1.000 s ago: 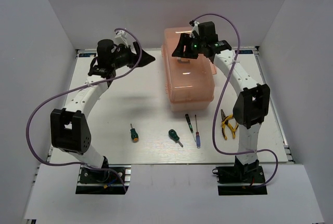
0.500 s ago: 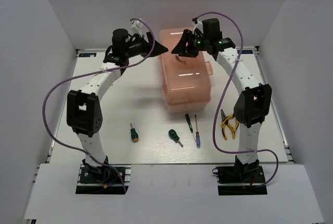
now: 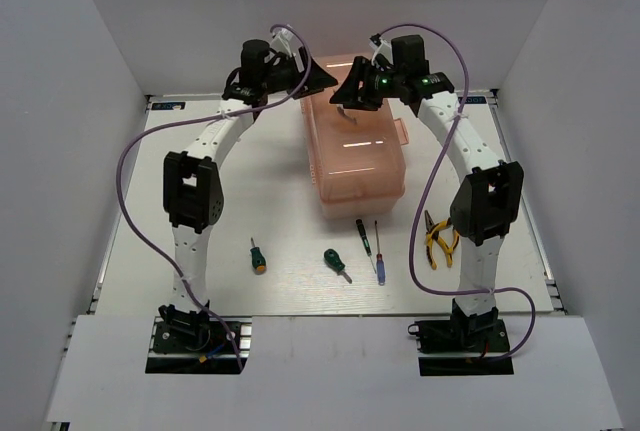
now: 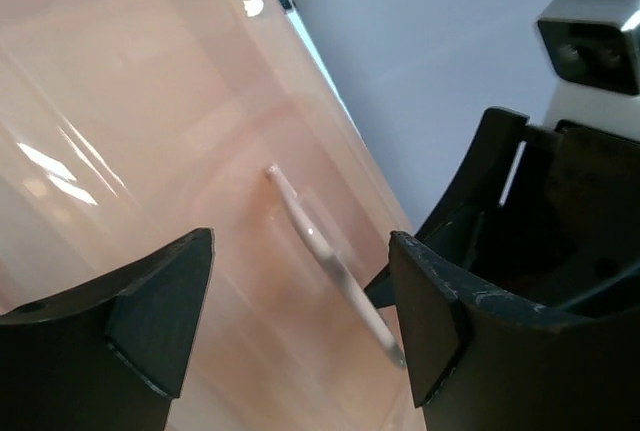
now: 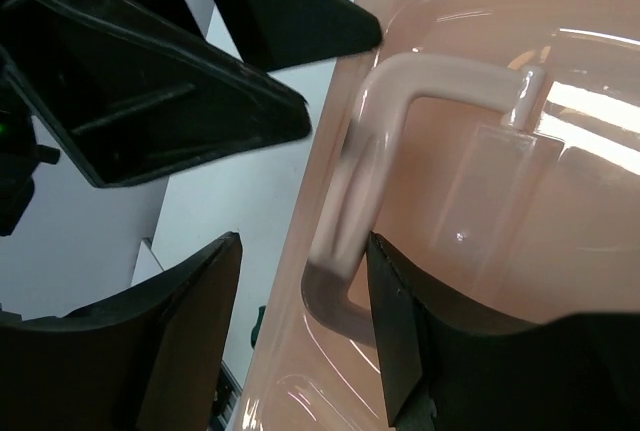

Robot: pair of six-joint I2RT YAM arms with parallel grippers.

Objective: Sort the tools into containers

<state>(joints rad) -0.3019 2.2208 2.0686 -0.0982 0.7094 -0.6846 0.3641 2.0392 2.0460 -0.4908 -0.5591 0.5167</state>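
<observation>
The salmon-pink toolbox stands closed at the table's back middle. My left gripper is open just over the lid's far left edge; its wrist view shows the lid and the pale handle between the spread jaws. My right gripper is open over the lid, and its jaws straddle one end of the handle without closing on it. In front of the box lie an orange-tipped stubby screwdriver, a green stubby screwdriver, a dark-green thin screwdriver, a blue-handled thin screwdriver and yellow-handled pliers.
The two grippers are close together above the lid; each shows in the other's wrist view, the right gripper and the left gripper. White walls enclose the table on three sides.
My left arm has swung right from the table's back left to the toolbox lid, ending beside my right gripper. My right gripper has shifted only slightly over the handle.
</observation>
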